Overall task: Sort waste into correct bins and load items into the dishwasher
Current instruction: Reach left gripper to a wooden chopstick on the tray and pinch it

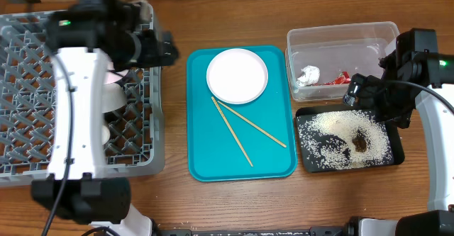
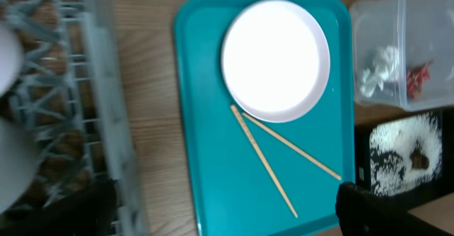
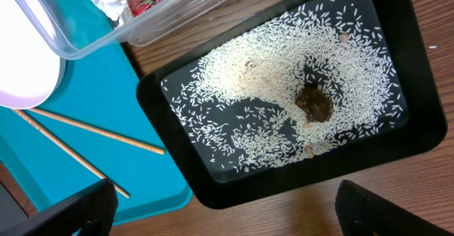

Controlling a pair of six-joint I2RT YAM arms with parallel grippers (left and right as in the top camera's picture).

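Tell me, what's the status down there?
Left pincer, right pincer open, empty. Plate, chopsticks on teal tray, unracked. Rice in black tray; wrapper, napkin in clear tub. Nothing blocking.

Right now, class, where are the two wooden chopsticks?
In the overhead view, the chopsticks lie in a V on the teal tray, mid-picture, tips meeting beside the white plate; the black tray sits to their right.

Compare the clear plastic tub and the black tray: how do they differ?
The clear tub is see-through with tall walls; the black tray is opaque and shallow. The clear tub holds a crumpled white napkin and a red-and-white wrapper; the black tray holds loose rice and a brown food bit. Both are rectangular and sit beside the teal tray.
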